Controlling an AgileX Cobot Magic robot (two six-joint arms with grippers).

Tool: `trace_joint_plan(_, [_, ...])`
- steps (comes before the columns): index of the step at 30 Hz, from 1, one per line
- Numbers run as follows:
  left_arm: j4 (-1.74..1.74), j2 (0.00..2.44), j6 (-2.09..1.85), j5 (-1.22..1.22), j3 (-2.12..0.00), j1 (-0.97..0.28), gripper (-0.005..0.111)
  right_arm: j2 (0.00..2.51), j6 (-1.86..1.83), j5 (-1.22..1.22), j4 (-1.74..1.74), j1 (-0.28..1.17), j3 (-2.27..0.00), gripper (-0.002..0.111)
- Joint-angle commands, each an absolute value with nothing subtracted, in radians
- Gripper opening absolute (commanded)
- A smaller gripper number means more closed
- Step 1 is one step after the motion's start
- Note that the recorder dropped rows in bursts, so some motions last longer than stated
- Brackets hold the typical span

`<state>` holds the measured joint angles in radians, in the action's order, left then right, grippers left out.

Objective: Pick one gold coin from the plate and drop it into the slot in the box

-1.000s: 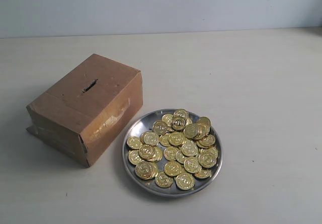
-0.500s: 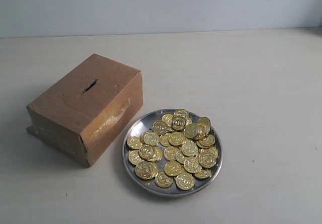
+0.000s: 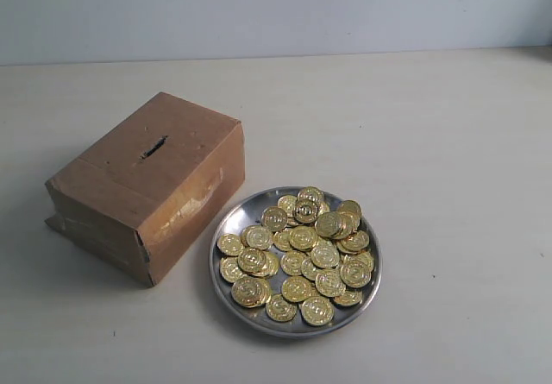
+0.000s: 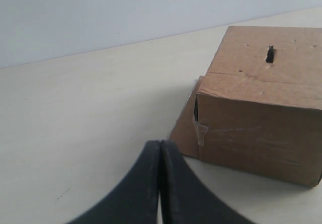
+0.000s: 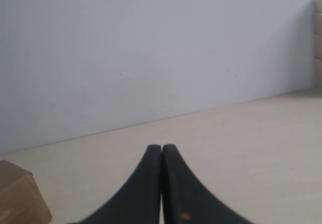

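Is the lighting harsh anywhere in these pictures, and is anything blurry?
Exterior view: soft, even light, with only faint shadows beside the box and plate, a glare patch on the box's tape, and glinting coins. Left wrist view: the box is sharp, while the close, dark left fingers show little detail. Right wrist view: dark right fingers against a plain wall, no glare.
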<state>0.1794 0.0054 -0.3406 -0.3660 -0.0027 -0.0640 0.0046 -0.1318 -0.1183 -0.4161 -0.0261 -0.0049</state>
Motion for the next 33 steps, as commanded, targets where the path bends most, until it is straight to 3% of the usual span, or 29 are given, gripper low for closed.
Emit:
trace_joint_plan(1, [0.179,0.000,-0.338,-0.356,0.000,-0.069,0.001,0.000,-0.130,-0.105,-0.416,-0.024,0.000,0.000])
trace_joint_plan(11, [0.179,0.000,-0.338,-0.356,0.000,-0.069,0.001,0.000,-0.129,-0.055,-0.838,-0.024,0.000,0.000])
trace_joint_plan(25, [0.179,0.000,-0.338,-0.356,0.000,-0.069,0.001,0.000,-0.270,-0.241,-0.850,-0.024,-0.154,0.000])
trace_joint_plan(33, [0.179,0.000,-0.338,-0.356,0.000,-0.069,0.001,0.144,-0.367,-0.345,-0.847,-0.024,-0.256,0.000])
